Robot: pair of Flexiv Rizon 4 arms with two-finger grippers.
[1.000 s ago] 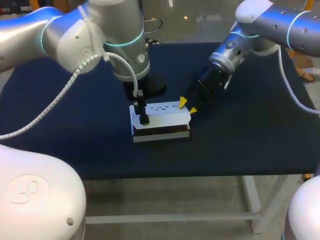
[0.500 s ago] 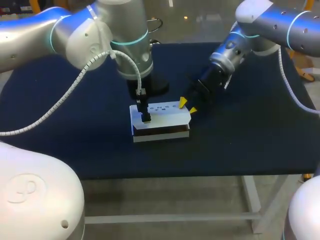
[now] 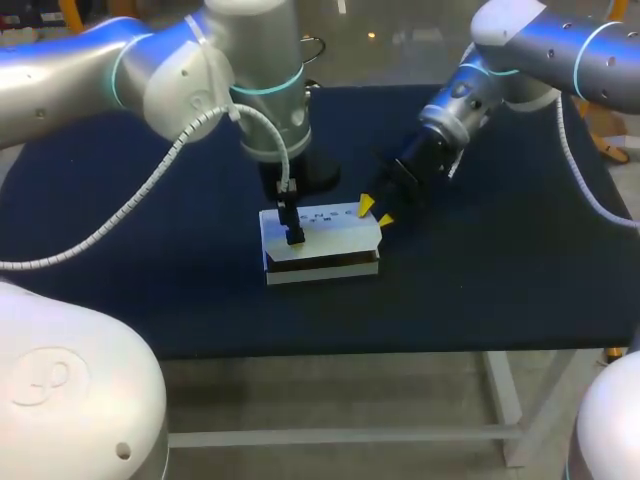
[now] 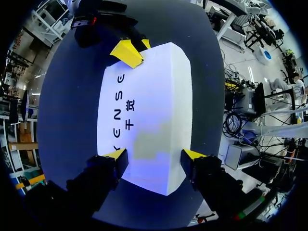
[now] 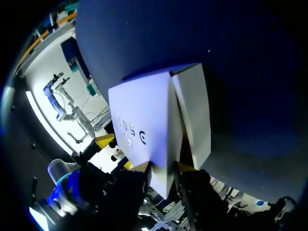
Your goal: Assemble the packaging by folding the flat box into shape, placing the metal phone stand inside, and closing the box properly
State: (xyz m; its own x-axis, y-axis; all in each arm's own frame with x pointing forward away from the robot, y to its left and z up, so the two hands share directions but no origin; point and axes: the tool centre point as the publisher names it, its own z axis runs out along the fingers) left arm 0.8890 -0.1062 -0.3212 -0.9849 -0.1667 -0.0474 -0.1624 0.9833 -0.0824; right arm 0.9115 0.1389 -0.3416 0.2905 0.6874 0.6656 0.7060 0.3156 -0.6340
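The white box lies on the dark blue table, printed lid up, with a dark band along its front side. My left gripper hangs over its left end. Its yellow fingertips stand open at the box's two long edges. My right gripper is at the right end. In the right wrist view its fingertips pinch a folded end flap of the box from both sides. That same right gripper shows at the box's far end in the left wrist view. No phone stand is visible.
Bare blue cloth lies on all sides of the box. The table's front edge is a short way in front of it. My left arm crosses above the table's back left and my right arm above its back right.
My left arm has swung slightly to the right and its fingers have drawn closer together over the box. The right arm and the box have stayed put.
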